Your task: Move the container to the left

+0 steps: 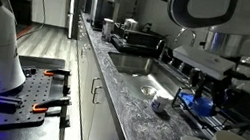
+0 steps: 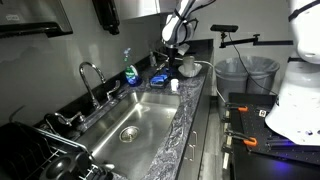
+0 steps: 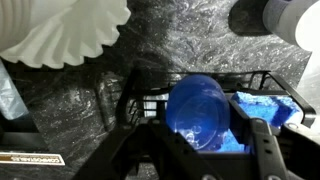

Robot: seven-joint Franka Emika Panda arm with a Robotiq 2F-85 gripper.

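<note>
The claw is hanging closed, jaws gripping the container, which is sitting near the white stacked bowls, not touching them. Likely light, stiff, slick plastic; squeezing its round wall low down is looking safest

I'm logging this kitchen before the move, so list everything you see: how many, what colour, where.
container: one, bright blue, in the wire rack
wire rack: one, black, on the counter beside the sink
bowls: one stack, white, on the counter near the rack
bottle: one, clear with blue liquid, behind the sink
sink: one, steel, set in the counter
counter: one, dark mottled grey, along the wall
bins: two, grey, on the floor past the counter
hand: one, black, gripping, fingers either side of the container
</note>
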